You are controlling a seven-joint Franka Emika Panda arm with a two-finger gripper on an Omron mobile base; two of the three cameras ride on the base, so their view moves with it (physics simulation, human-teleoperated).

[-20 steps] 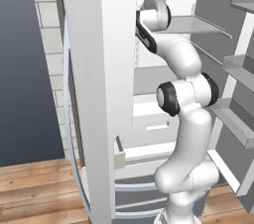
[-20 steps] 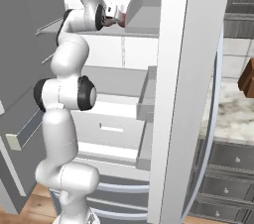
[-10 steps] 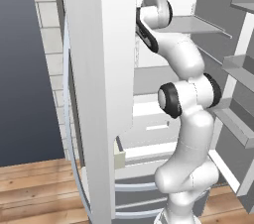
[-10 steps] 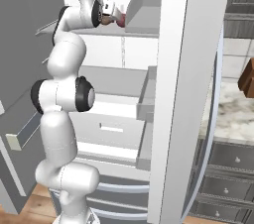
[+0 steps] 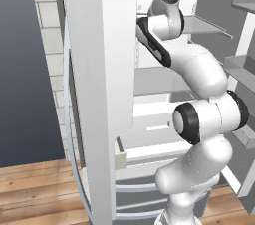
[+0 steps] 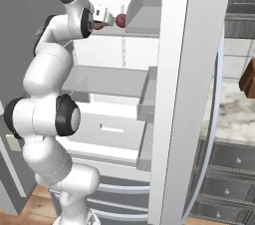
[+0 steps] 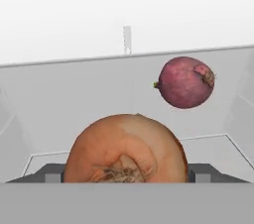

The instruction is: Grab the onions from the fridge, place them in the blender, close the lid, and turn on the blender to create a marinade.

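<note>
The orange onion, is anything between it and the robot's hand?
No, nothing visible is. The orange onion is held in the gripper, between its fingertips. The red onion lies farther back on the fridge shelf.

Orange onion [image 7: 126, 149] (red onion [image 7: 186, 82] behind) ahead

kitchen: open fridge [image 5: 107, 69], countertop [image 6: 229, 119]

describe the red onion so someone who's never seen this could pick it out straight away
Look inside the open fridge, on the upper shelf where the gripper reaches. Two round bulbs sit there; the red onion is the farther one, beyond the orange-brown onion. Its dark red-purple skin sets it apart.
</note>
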